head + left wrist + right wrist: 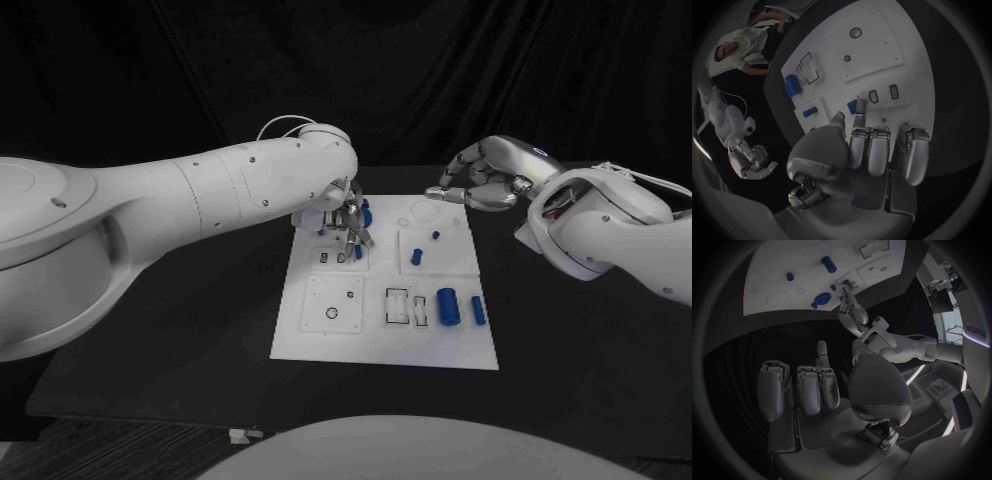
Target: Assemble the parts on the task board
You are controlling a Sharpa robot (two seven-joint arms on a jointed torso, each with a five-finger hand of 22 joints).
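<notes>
Looking down from the head camera, we find the board (387,345) lying in the middle of the table (577,370), its blue parts scattered over its right half and far end. Two short cylinders (449,305) sit side by side near the right edge, a smaller peg (417,257) lies further back, and a tiny one (436,236) beyond that.

The left hand (348,222) reaches down over the board's far left corner, its fingertips (859,106) pointing at the surface. A small blue part (852,106) sits right at those fingertips (whether it is pinched or merely touched, we cannot tell).

The right hand (483,183) hovers off the board's far right corner, above the table. Its fingers (809,387) are curled loosely toward the palm, one sticking out straighter, and we see nothing in them.

Black-outlined slots (405,306) mark the board's middle, and a ring (333,313) marks its near left panel.
</notes>
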